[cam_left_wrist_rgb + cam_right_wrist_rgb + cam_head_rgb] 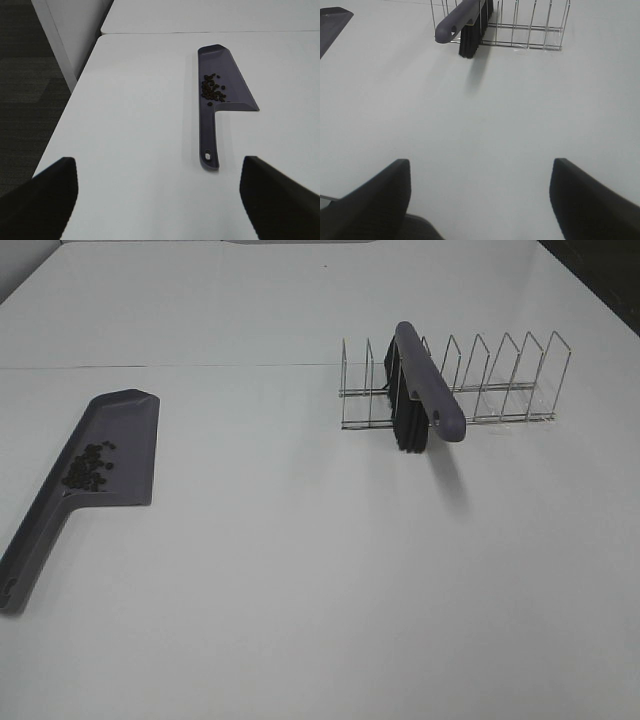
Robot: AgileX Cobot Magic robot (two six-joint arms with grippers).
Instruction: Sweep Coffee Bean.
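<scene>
The coffee bean cluster (88,465) lies inside the grey-purple dustpan (128,445), which rests flat on the white table at the left; the beans (212,89) sit near where the pan (235,85) meets its handle. At the right, a purple-handled brush (428,390) with black bristles stands in a wire rack (505,380), its handle sticking out toward the front. My left gripper (159,165) is open, short of the dustpan's handle end, holding nothing. My right gripper (481,162) is open over bare table, well back from the brush (457,22). Neither gripper shows in the exterior view.
The wire rack (530,30) has several empty slots beside the brush. A seam between two tabletops runs behind the dustpan. In the left wrist view the table's left edge drops to a dark floor (30,75). A corner of the dustpan (332,22) shows in the right wrist view.
</scene>
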